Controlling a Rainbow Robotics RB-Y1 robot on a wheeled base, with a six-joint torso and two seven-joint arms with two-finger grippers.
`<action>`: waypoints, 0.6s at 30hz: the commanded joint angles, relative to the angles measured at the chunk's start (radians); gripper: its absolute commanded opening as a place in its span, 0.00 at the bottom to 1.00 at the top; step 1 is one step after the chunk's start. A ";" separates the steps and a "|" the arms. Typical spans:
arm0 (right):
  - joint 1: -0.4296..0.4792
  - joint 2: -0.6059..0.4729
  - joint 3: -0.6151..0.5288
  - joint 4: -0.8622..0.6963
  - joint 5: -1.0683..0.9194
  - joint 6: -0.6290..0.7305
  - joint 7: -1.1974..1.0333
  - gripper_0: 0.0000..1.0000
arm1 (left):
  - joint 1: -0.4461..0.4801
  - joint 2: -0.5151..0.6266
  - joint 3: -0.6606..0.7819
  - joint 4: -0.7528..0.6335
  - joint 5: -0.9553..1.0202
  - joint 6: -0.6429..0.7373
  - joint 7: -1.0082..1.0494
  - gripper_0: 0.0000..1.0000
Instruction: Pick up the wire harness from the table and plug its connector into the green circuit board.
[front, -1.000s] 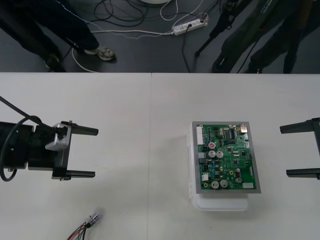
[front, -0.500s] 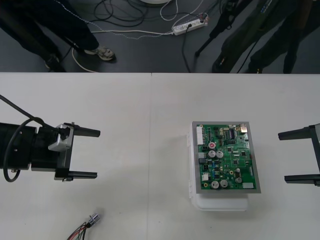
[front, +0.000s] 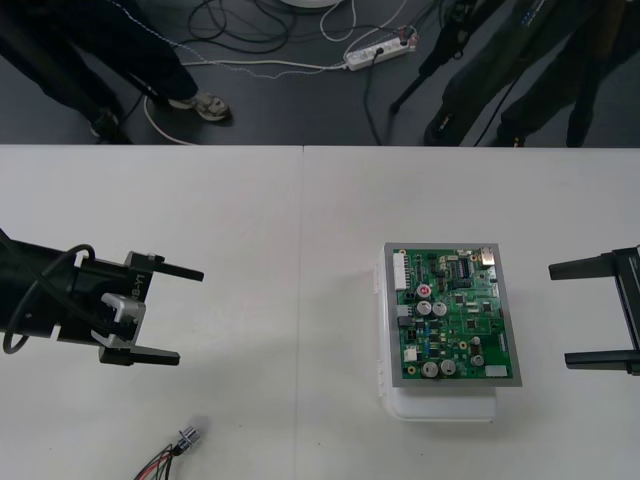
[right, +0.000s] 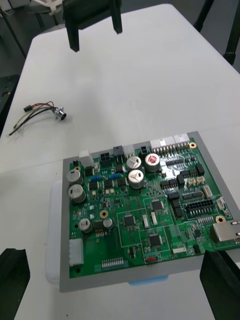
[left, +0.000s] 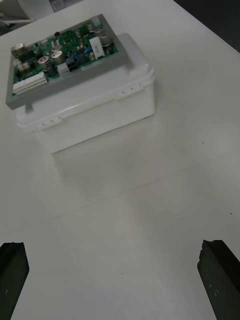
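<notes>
step in hand, by judgement: approach for pick-up; no grasp is made yet. the wire harness (front: 168, 457) lies flat on the worktop (front: 280, 250) at its near left corner, round metal socket (front: 188, 436) toward the middle, red and black wires trailing toward the near edge. the left arm (front: 50, 300) holds its jaws just beyond the harness, spread wide and holding nothing. the right arm is at the right edge, its black fingers (front: 592, 267) likewise far apart, jaws empty, beside the green circuit board (front: 450, 315). the board is well apart from the harness. next move, as judged: bring the left jaws back toward the near edge, centre them over the wires close to the socket, lower, then close; the thin wires lie low on the surface, so a shallow descent could miss them. container check: the white base (front: 445, 405) looks like a lidded box, closed; its contents are hidden. the board sits on top of it in a grey frame.
</notes>
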 joint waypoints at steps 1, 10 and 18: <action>0.010 0.029 0.010 -0.005 -0.084 -0.007 -0.023 1.00 | -0.056 0.107 -0.069 -0.025 -0.028 -0.027 -0.036 1.00; 0.007 0.084 0.007 -0.004 -0.213 -0.007 -0.055 1.00 | -0.087 0.282 -0.221 -0.151 -0.068 -0.027 -0.156 1.00; 0.004 0.107 0.009 -0.005 -0.262 -0.007 -0.079 1.00 | -0.151 0.405 -0.378 -0.243 -0.159 0.045 -0.299 1.00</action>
